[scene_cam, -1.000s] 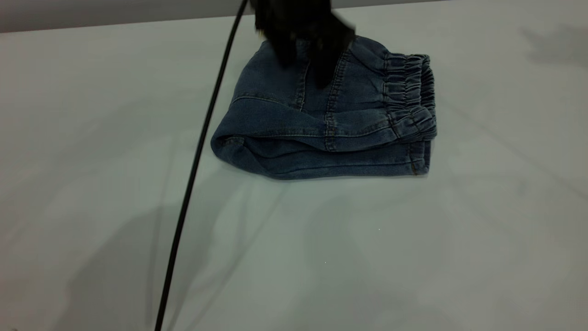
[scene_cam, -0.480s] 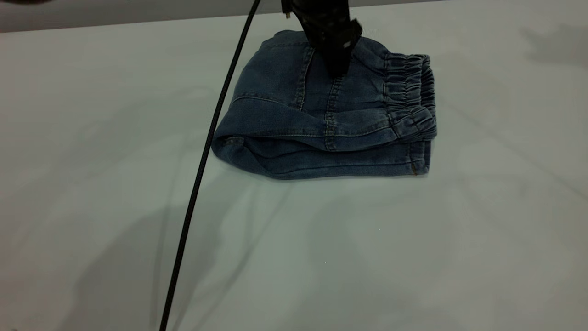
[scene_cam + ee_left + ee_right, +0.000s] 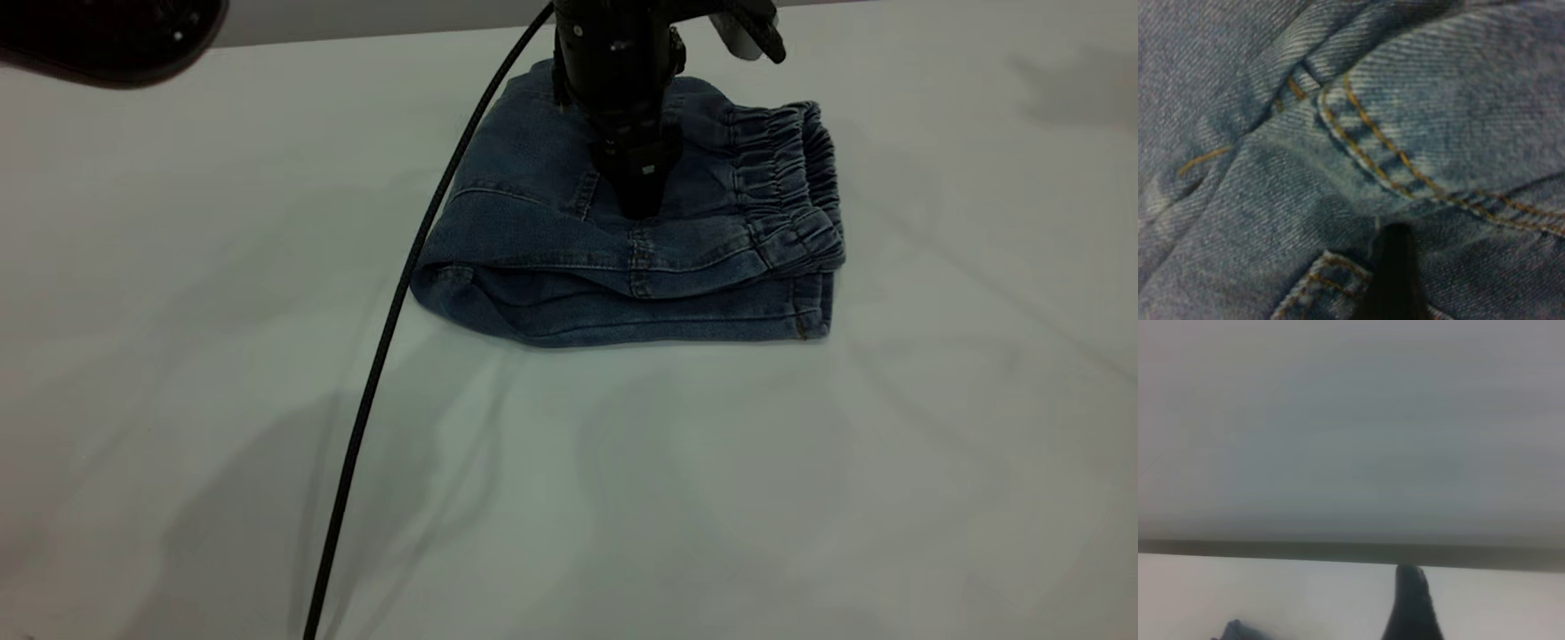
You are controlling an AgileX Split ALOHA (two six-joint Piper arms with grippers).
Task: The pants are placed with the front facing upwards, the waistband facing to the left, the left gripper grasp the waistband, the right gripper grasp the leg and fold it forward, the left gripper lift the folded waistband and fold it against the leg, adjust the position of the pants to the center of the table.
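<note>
At the exterior view's far left top corner, a dark rounded arm part [image 3: 107, 36] juts over the table [image 3: 222, 373]. A black cable [image 3: 391, 311] runs from the bottom edge up toward the middle top. Right of it lie the pants [image 3: 551, 258], folded into a thick bundle at the table's far middle, with the fold at the left and the waistband [image 3: 787, 178] at the right end, its gathers upright. The left gripper [image 3: 638, 191] comes down from the top edge and presses its tip onto the bundle's upper layer, left of the waistband; whether its fingers are spread or closed cannot be told. In the left wrist view only denim with orange seams fills the picture, one dark finger [image 3: 1395, 273] against it. The right gripper [image 3: 1411, 607] shows one fingertip above the white table; its width cannot be told.
</note>
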